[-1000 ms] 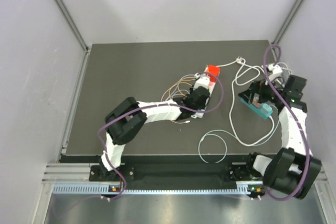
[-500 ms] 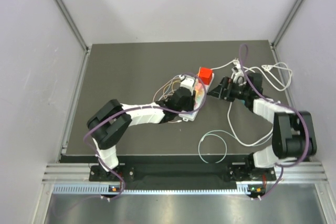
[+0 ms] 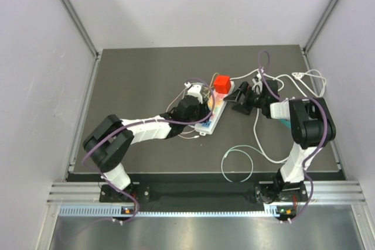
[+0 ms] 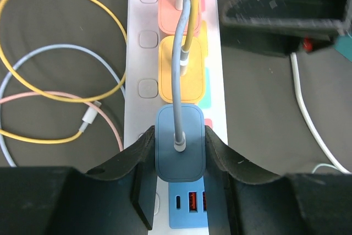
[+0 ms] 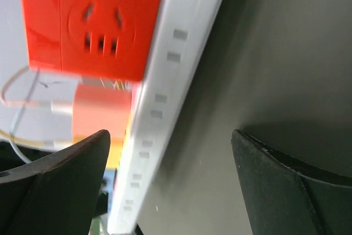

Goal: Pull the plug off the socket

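- The blue plug (image 4: 180, 163) is being gripped by the left claw (image 4: 180, 136). Its two fingers are being pressed against the plug's opposite sides, so the claw is clamped on it.
- The blue plug is being held in the power strip (image 4: 137, 70), in the plug position nearest the left claw. The yellow plug (image 4: 180, 75) and pink plug (image 4: 177, 15) are being carried further ahead in the same row.
- The strip's long axis is being presented straight ahead of the left claw. The pull is judged to run back toward the wrist, square off the strip's face.
- The right claw (image 5: 170, 136) is being held with its fingers wide apart, empty. The strip's far end, with the red plug (image 5: 99, 26), is lying ahead and to its left. Contact cannot be told.
- The left arm is being kept nearer the plug. The strip is judged likely to be lifted off the table (image 3: 135, 80) unless it is steadied.
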Robot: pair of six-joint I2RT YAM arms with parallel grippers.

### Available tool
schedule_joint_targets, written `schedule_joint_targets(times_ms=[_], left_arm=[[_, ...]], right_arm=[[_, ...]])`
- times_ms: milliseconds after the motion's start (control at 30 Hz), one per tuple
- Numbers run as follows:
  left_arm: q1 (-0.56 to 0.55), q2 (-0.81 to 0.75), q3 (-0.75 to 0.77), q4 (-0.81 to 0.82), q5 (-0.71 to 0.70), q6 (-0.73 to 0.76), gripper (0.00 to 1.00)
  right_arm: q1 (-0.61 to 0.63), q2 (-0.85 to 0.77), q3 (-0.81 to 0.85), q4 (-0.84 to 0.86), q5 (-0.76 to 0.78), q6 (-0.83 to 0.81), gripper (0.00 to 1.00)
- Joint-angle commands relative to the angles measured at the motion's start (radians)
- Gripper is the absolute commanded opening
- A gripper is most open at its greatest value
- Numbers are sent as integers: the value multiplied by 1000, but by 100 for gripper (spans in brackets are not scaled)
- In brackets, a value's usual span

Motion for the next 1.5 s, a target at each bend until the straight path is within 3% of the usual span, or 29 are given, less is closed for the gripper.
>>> schedule_joint_targets(times_ms=[0,267,633,1033,1233,1467], left_arm=[[-2,-71,-16,148,51,-49,0],[-2,-59,-46,194,84,-95,0],[0,-62,-57,210,105,-145,0],[-8,-94,-77,205,143,-183,0],[-6,-206,-79,148,95,-183,0],[13,-308,-34,-92,-68,-214,0]], right_arm=[[15,64,89,118,9,108,91],[61,110,130,63,73,122,84],[83,124,86,134,106,172,58],[57,73,40,215,126,177,1],[-12,10,-8,241,176,129,0],[-51,-5,-23,264,181,106,0]])
